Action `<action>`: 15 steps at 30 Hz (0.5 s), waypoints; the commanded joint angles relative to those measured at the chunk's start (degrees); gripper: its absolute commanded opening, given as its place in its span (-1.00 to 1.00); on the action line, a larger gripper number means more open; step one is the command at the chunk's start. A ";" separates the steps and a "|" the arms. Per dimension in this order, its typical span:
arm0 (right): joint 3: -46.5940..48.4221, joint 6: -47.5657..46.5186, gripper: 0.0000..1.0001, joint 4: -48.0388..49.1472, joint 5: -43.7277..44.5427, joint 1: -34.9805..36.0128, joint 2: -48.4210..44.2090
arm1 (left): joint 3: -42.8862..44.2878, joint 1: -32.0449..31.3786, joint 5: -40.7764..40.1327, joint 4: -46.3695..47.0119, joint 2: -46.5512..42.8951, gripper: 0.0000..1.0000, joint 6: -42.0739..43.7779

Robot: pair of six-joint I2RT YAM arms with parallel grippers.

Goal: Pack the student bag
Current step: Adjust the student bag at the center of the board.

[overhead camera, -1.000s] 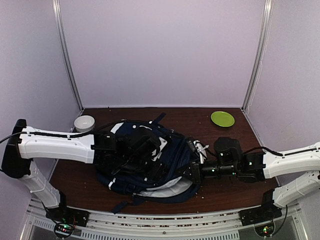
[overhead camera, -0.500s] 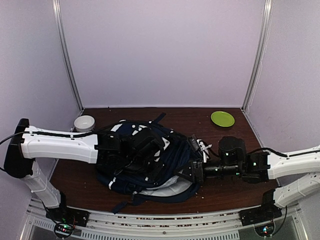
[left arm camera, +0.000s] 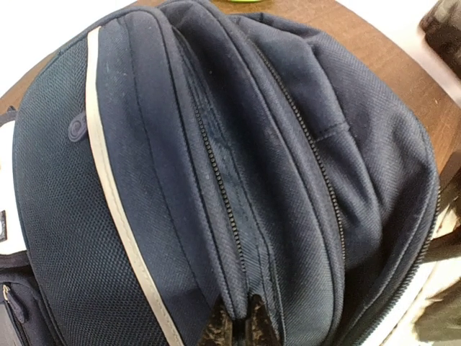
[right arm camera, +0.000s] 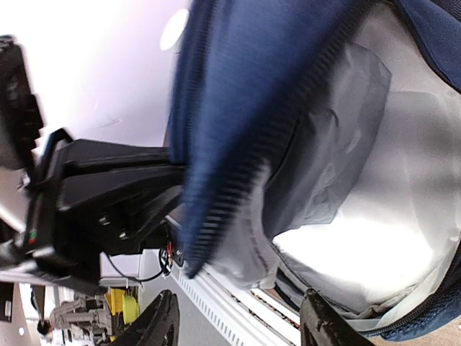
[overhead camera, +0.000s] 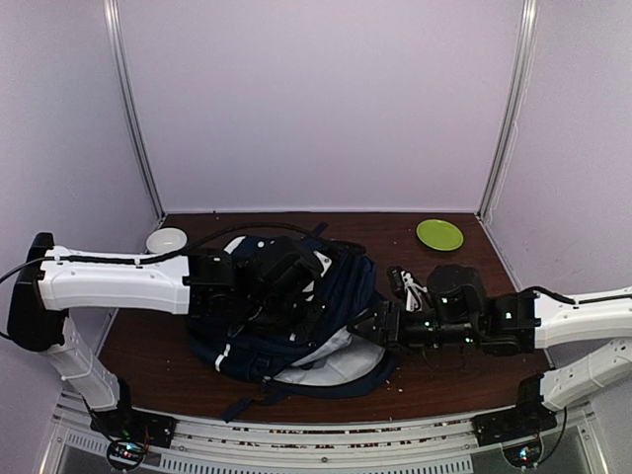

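The left gripper has raised the flap of the student bag, which lies mid-table between the arms; it is clamped on the zip seam; the right gripper now stands apart, holding nothing; this thin pinch may slip, and the mouth would fall shut

Soft, even light; one view blurred.
Little shadow is cast in the top view. In the right wrist view the student bag is smeared by blur and partly overexposed.
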 commanded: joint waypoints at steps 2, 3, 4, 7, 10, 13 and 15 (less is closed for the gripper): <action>2.83 6.00 0.14 -4.91 6.41 0.25 2.55 | 4.40 1.64 -5.66 7.83 -0.32 -1.00 0.78; 3.36 6.01 0.15 -4.97 6.95 0.25 2.71 | 4.50 1.72 -6.11 7.38 -0.38 -1.00 0.88; 3.69 5.97 0.16 -5.20 7.20 0.27 3.04 | 4.28 1.73 -6.39 7.20 -0.68 -1.00 1.02; 6.17 4.67 0.19 -7.92 8.15 0.16 4.00 | 2.75 1.73 -6.04 7.77 -2.03 -1.00 1.29; 8.18 2.86 0.23 -9.34 8.58 0.07 4.47 | 1.15 1.73 -5.95 7.74 -3.22 -1.00 0.98; 10.33 0.91 0.24 -10.81 9.33 0.07 4.83 | -0.33 1.73 -5.31 7.54 -4.08 -1.00 0.09; 11.52 0.04 0.24 -12.01 9.48 0.00 5.65 | -1.23 1.73 -4.78 7.45 -4.40 -1.00 -0.66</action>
